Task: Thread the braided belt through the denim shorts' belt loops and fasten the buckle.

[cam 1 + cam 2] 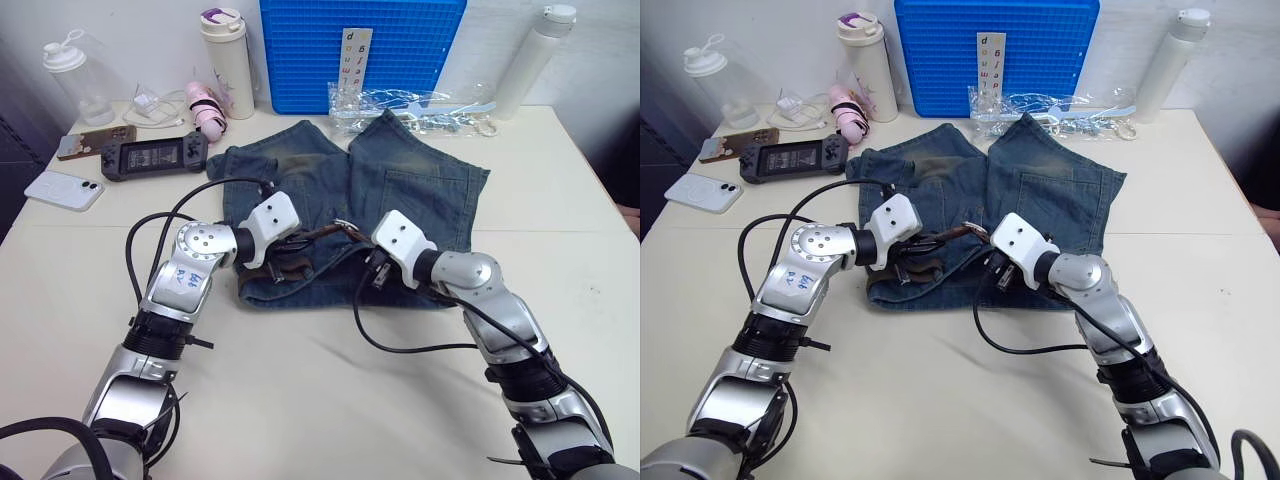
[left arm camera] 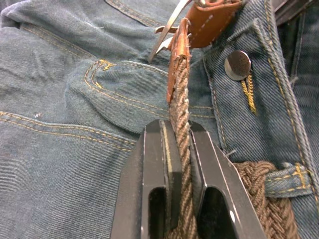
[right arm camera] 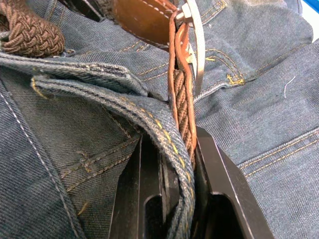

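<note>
A cream table stands against a white wall; evenly lit.

A blue crate stands at the tabletop's far edge, a clear plastic bag lying before it. A white bottle leans right of the crate. To the left stand a tumbler, shaker and pink bottle; nearer lie a handheld console and two phones.

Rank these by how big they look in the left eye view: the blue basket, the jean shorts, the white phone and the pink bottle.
1. denim shorts
2. blue basket, close behind; it stands farther back and is cut by the picture's top, so its true size is unsure
3. white phone
4. pink bottle, about like the phone, so these two are not safely ranked
</note>
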